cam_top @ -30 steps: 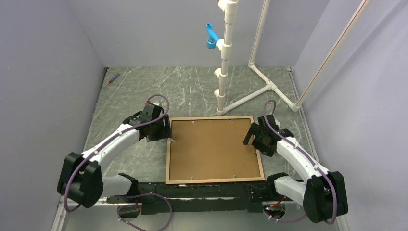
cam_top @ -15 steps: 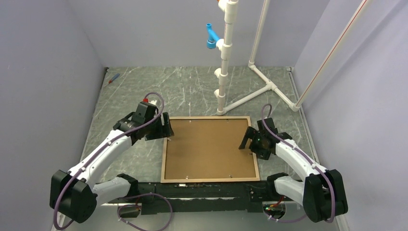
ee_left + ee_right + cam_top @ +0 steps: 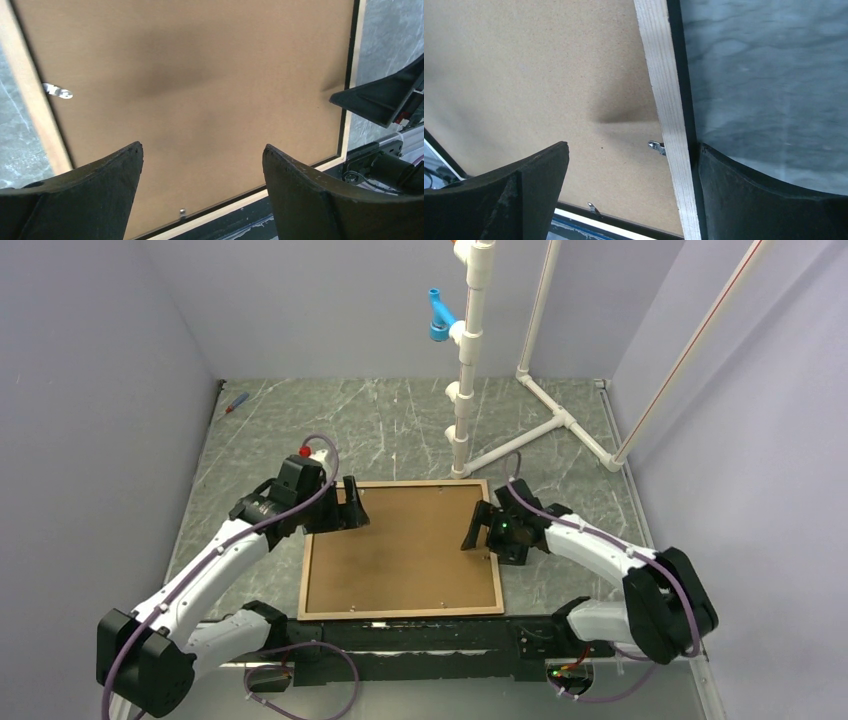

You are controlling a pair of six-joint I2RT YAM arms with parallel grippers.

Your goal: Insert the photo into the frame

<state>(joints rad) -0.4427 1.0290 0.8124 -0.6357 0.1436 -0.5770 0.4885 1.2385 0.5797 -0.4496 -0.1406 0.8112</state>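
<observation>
The frame (image 3: 400,614) is lying flat on the table (image 3: 400,430), a brown backing board (image 3: 400,550) filling it. The right wrist view is showing the right gripper (image 3: 631,146) gaping, empty, astride a rail (image 3: 664,100). The left gripper (image 3: 201,149) is hovering wide open over the board.

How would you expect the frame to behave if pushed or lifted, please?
Probably stiff: the frame lies flat, rails straight, a board filling it. Likely light for its size, so a push should slide it across the smooth table rather than tip it. The thin rails may be awkward to grip.
</observation>
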